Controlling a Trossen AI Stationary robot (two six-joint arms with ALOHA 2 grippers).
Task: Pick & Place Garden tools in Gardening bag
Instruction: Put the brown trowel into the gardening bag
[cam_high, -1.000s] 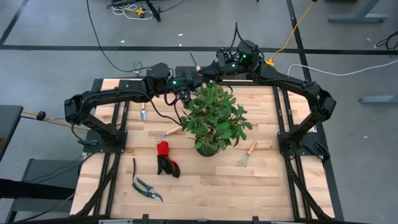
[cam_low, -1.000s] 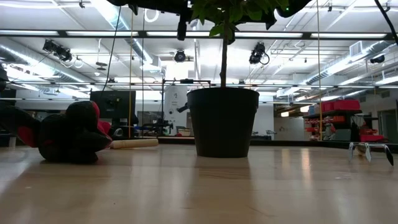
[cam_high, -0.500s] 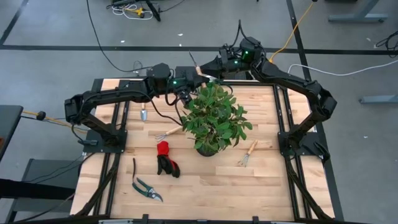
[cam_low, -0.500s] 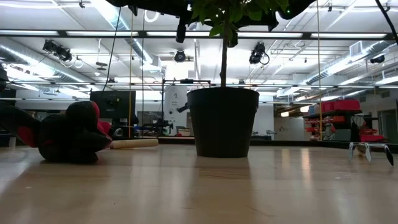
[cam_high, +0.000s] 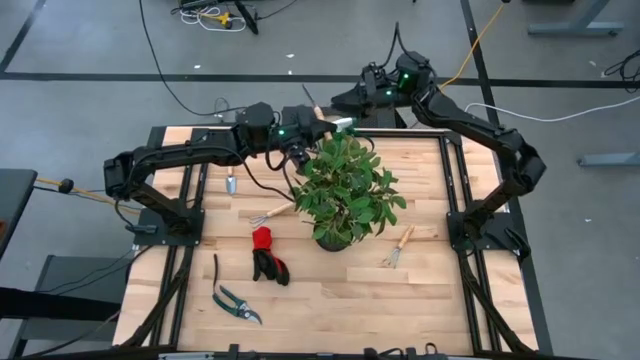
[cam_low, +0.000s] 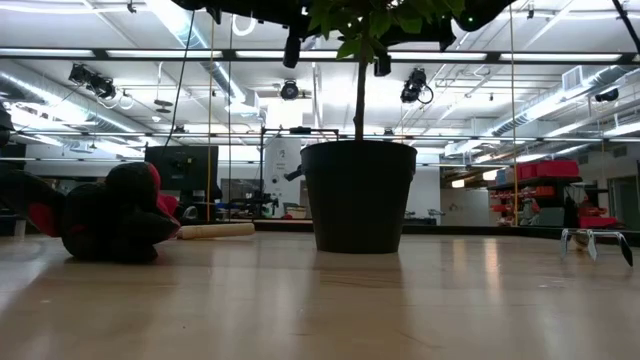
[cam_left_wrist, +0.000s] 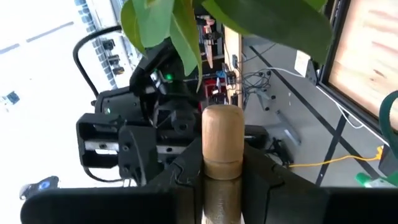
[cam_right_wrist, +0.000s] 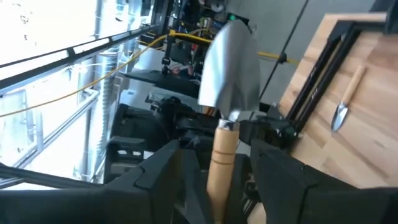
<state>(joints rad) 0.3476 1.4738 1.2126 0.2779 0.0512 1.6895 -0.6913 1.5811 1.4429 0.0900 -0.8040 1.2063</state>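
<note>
Looking down on grey workshop floor and a pale wooden table (cam_high: 430, 290), with a leafy potted plant (cam_high: 345, 190) near its middle. Taking that plant as the clock's hub in the high view: finding a small trowel (cam_high: 231, 183) lying flat at 10 o'clock, well apart from the leaves. Finding a hand rake (cam_high: 270, 214) at 9 o'clock, its wooden end reaching just under the foliage. Spotting red-and-black gloves (cam_high: 268, 255) bunched at 8 o'clock, close to the pot (cam_low: 358, 195). Noting dark pruning shears (cam_high: 235, 298) at 7 o'clock, nearer the table's front edge. Seeing a second rake (cam_high: 397, 248) at 4 o'clock, lying apart from everything else. Reaching in at 11 o'clock, just above the topmost leaves: the left gripper (cam_left_wrist: 221, 171), its fingers (cam_left_wrist: 186, 168) pressing in on both sides of the round-ended wooden handle (cam_left_wrist: 222, 134) of a silver-bladed trowel. Hanging at 12 o'clock, past the table's far edge and raised off it: the right gripper (cam_right_wrist: 221, 165), part open and empty.
</note>
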